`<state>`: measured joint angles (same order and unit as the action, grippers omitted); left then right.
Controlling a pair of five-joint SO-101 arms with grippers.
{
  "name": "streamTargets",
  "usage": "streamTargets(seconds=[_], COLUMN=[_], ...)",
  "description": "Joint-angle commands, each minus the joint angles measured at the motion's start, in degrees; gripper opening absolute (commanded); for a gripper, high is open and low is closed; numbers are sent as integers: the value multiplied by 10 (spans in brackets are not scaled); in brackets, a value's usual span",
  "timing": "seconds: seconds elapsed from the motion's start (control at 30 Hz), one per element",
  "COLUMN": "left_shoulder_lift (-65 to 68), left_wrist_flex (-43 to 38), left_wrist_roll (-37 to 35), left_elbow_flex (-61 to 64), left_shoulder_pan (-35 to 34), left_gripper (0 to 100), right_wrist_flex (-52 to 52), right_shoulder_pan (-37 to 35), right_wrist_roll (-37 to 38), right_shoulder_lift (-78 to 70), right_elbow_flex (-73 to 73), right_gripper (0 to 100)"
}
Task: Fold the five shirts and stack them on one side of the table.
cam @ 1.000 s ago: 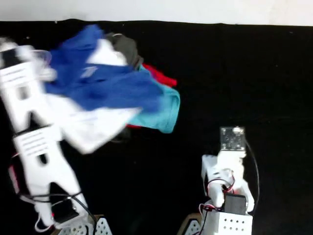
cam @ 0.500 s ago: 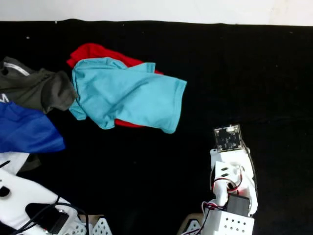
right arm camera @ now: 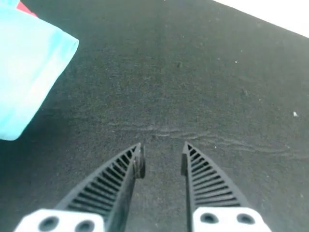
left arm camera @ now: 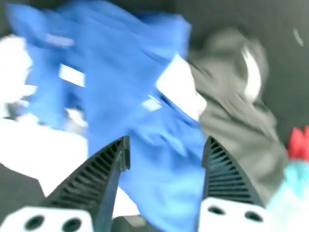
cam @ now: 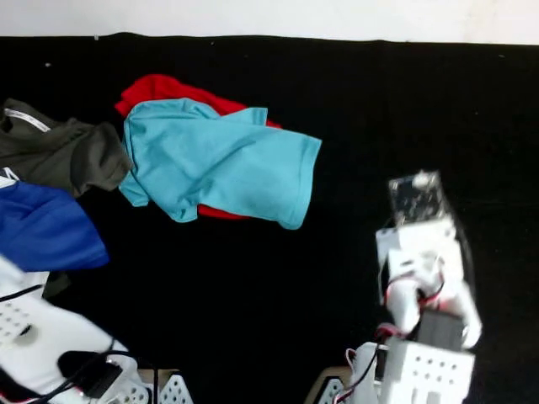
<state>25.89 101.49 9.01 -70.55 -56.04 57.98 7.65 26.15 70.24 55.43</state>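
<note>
1. The left gripper (left arm camera: pixel 165 141) has its fingers spread wide and pinches nothing. The blue shirt (left arm camera: pixel 130 87) lies rumpled right in front of it and shows between the two fingers.
2. The white shirt (left arm camera: pixel 38 145) lies next to the blue one on one side. The grey shirt (left arm camera: pixel 236 106) lies on the other side, a bit farther from this gripper.
3. The right gripper (right arm camera: pixel 162 145) is a little open over the bare black table (right arm camera: pixel 217 72) and holds nothing.
4. The teal shirt (cam: pixel 219 160) lies ahead of the right gripper and off to its left, well apart. Its long side runs across the table, left to right.
5. The red shirt (cam: pixel 160 88) lies under the teal one and sticks out on the far side.
6. There are five shirts, one of each colour, all loose. There are two grippers.
</note>
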Motion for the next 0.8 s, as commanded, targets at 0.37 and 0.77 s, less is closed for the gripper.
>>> streamTargets(seconds=[0.37,0.77], left_shoulder_lift=[-188,10], left_wrist_flex=[-142,-229], left_wrist_roll=[-168,-176], left_elbow_flex=[582,586], left_shoulder_pan=[453,531], left_gripper=[324,318], right_wrist_flex=[202,222], right_shoulder_pan=[-4,-4], right_wrist_roll=[-7,-7], right_shoulder_lift=[-193,-193], right_elbow_flex=[-336,-339], right_gripper=[139,139])
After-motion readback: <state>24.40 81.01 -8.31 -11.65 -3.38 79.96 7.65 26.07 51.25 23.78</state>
